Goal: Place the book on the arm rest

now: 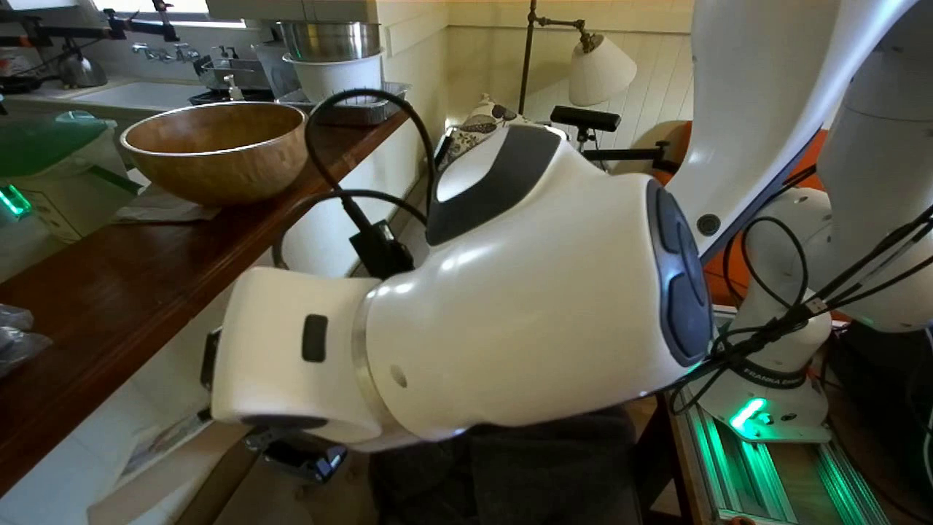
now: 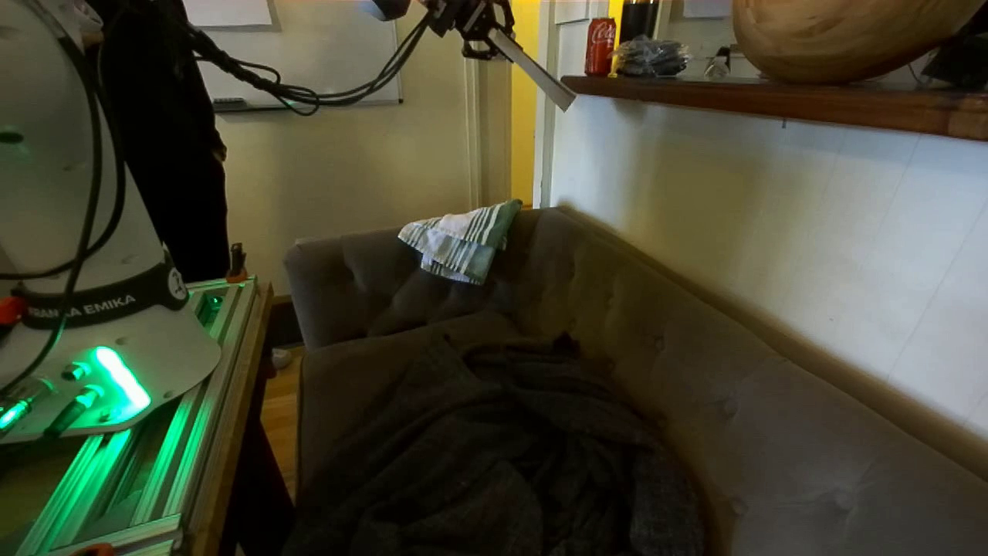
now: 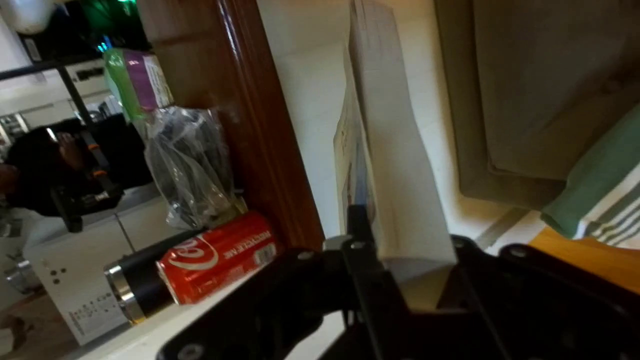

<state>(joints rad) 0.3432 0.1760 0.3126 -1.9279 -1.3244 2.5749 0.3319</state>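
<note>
Grasps one book [image 3: 400, 145] in tool [image 3: 406, 230] near edge of counter [image 2: 772, 100], with open room above one towel [image 2: 463, 241] on armrest [image 2: 332, 274].

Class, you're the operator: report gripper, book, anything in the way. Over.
Gripper shut on book. Book aloft, tilted, not yet on arm rest. Striped towel draped over arm rest, possibly in the way.

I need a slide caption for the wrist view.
The gripper holds the book, with a red Coke can lower left and a striped towel at right.
</note>
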